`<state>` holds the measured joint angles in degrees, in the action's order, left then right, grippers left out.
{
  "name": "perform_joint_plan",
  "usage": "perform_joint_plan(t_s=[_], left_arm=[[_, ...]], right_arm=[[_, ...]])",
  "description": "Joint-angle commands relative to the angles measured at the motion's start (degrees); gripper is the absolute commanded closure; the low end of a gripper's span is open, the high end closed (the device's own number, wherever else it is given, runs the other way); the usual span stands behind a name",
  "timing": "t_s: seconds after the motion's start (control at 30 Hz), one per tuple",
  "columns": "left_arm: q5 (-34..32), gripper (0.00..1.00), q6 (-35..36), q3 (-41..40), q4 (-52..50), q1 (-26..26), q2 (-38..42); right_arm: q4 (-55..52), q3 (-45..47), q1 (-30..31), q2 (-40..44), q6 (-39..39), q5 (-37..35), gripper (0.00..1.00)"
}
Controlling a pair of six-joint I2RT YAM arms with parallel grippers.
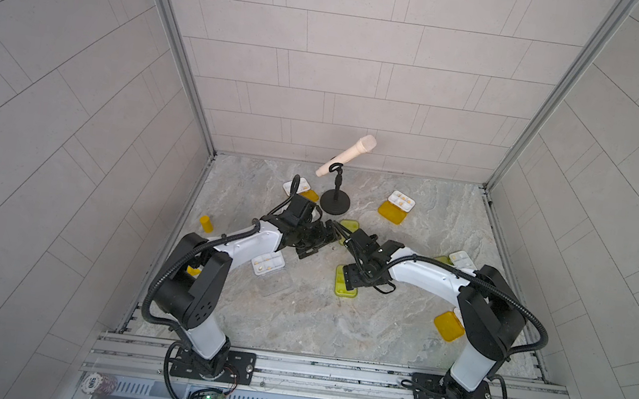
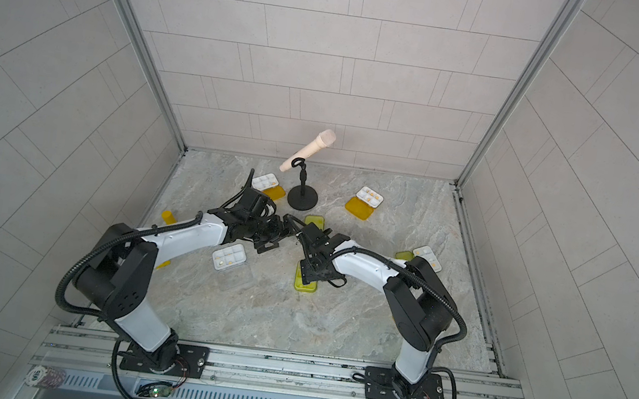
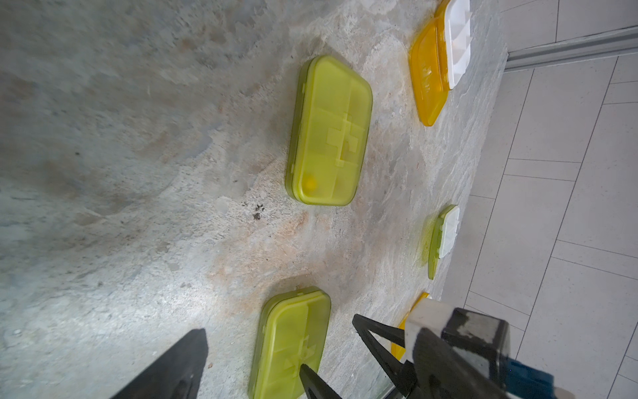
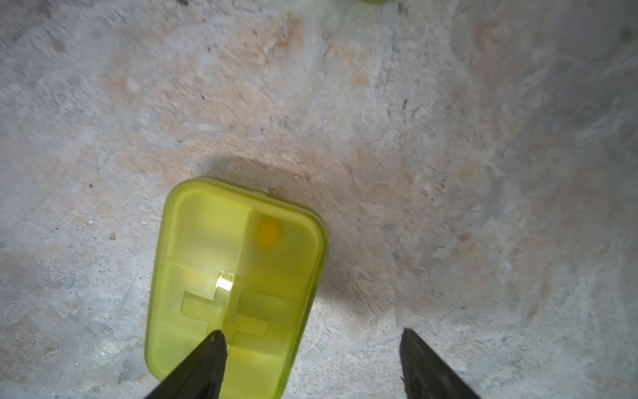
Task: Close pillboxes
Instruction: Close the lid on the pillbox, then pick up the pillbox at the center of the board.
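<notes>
The right gripper [image 4: 310,331] hung over the near green pillbox [image 4: 234,286], which lay shut on the stone table [image 4: 448,138] near the middle of the work area. Its jaws stood apart and clamped nothing: one finger [image 4: 203,366] sat above the box, the other above bare table just beside it. Whether that finger touched the box could not be told.

The left gripper [image 1: 334,231] pointed toward the right arm [image 1: 425,273] with jaws spread wide and empty. The far green pillbox [image 3: 329,131] lay close to it, also shut, with one orange pill [image 3: 309,181] visible inside.

In both top views, four pillboxes lay open, each folded out flat:
- the back-right orange pillbox [image 1: 391,213];
- the back-left orange pillbox [image 1: 297,185], beside the microphone stand [image 1: 334,204];
- the clear pillbox [image 1: 267,265], partly under the left forearm [image 1: 244,245];
- the open green pillbox [image 1: 462,259], beside the right arm.

Another open orange pillbox [image 1: 448,326] lay near the right arm's base. A yellow bottle [image 1: 206,224] sat near the table's left edge.
</notes>
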<state>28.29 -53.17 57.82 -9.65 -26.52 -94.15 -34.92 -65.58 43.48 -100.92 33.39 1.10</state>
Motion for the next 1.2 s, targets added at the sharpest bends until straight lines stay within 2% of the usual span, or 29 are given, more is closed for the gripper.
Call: perform_joint_plan(t_s=[0.0, 0.43, 0.83, 1.17], left_arm=[[-0.11, 0.03, -0.69, -0.68, 0.77, 0.29, 1.50], [-0.17, 0.03, -0.62, -0.64, 0.73, 2.03, 3.26], [-0.26, 0.03, -0.54, -0.80, 0.91, 5.25, 5.08], [0.08, 0.03, -0.89, -1.12, 1.51, 5.86, 5.21]], right_arm=[[-1.26, 2.09, 0.31, -1.57, 0.52, -2.60, 0.20], [-1.74, -2.06, 3.43, 0.28, 3.68, -4.63, 0.17], [-0.17, -7.91, 6.70, -5.78, 8.11, -5.44, 0.12], [-0.30, -5.26, 7.05, -6.01, 10.02, -9.81, 0.10]])
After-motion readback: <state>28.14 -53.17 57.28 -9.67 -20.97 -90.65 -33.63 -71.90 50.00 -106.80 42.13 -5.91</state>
